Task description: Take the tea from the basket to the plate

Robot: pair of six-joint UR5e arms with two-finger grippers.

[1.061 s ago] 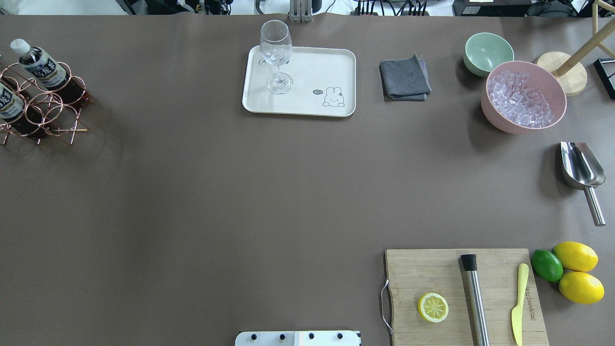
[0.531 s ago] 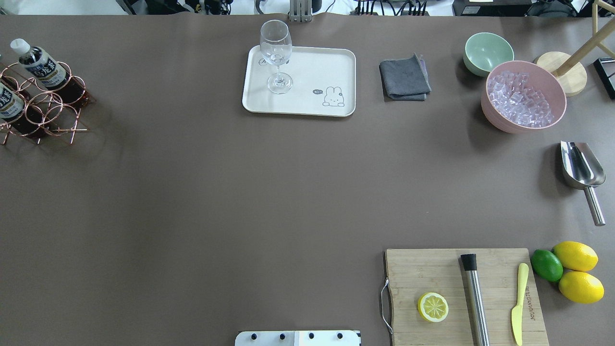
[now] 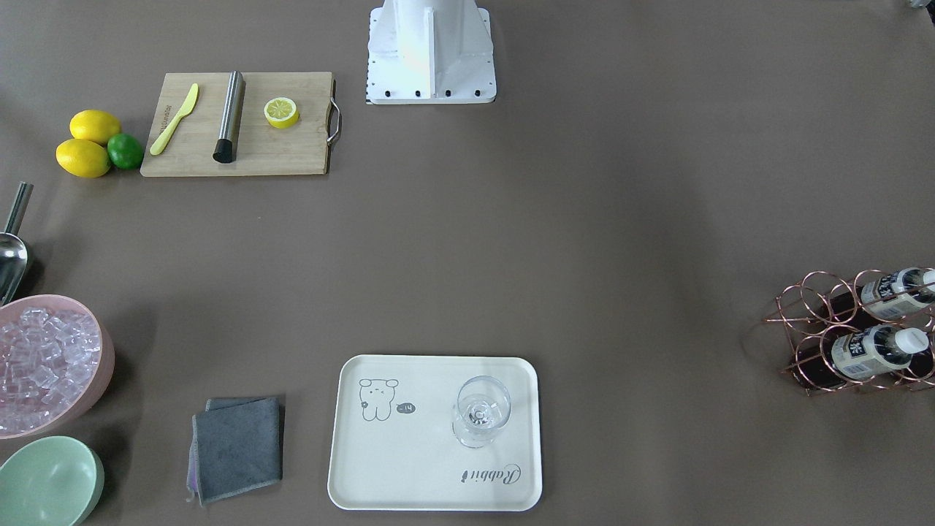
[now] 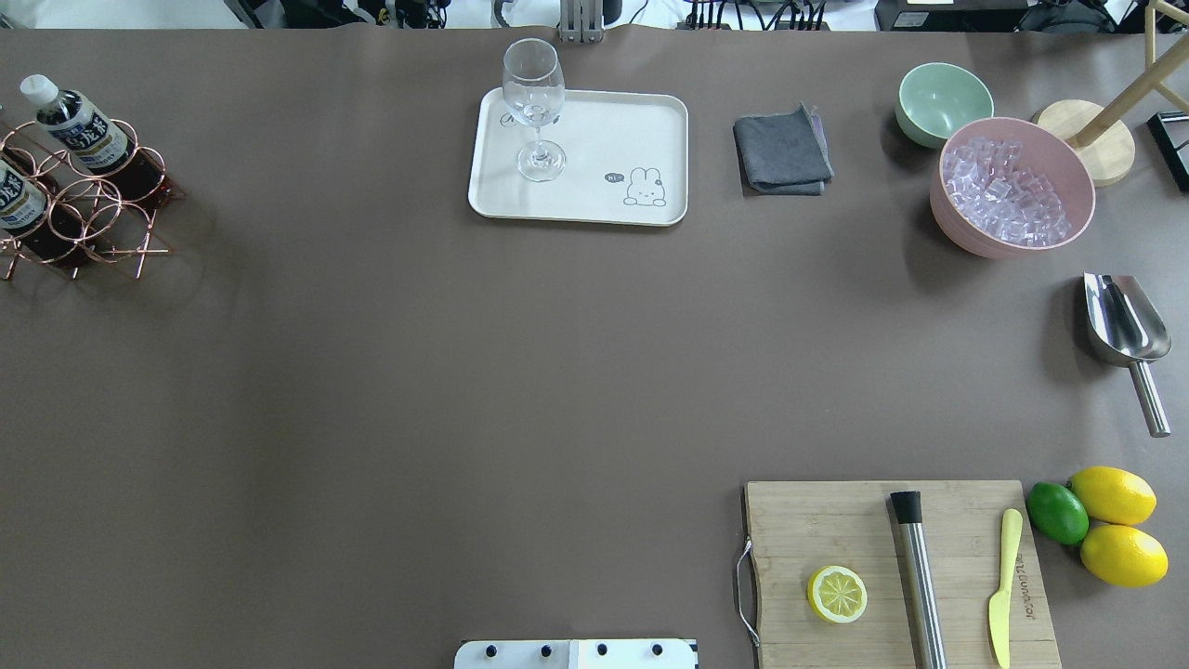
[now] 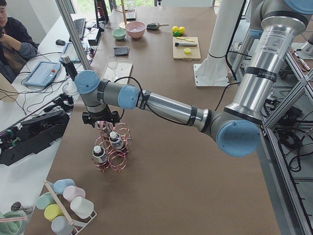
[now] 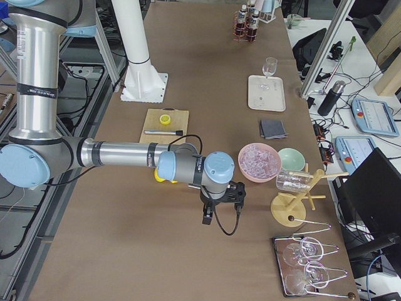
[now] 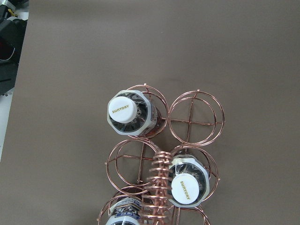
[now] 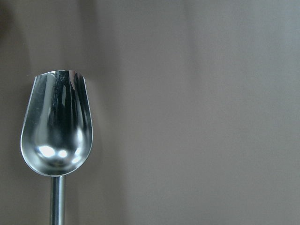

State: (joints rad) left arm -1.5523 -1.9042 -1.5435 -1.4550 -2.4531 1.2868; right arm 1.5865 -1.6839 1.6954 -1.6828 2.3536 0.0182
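Observation:
Three tea bottles stand in the basket (image 4: 104,219) at the table's far left; two show in the overhead view, one tea (image 4: 80,126) behind another (image 4: 19,201). The left wrist view looks straight down on the basket (image 7: 197,117) and on white caps (image 7: 123,110) (image 7: 183,187). In the exterior left view my left gripper (image 5: 101,122) hovers just above the bottles (image 5: 116,141); it is open. The plate (image 4: 604,139) lies at the far middle. My right gripper (image 6: 222,213) hangs low over the table's right side; it is open.
A wine glass (image 4: 534,102) stands on the plate's left part. A grey cloth (image 4: 782,150), a green bowl (image 4: 943,100) and a pink bowl of ice (image 4: 1012,186) lie to the right. A steel scoop (image 8: 56,126) lies below the right wrist. A cutting board (image 4: 896,571) is near right.

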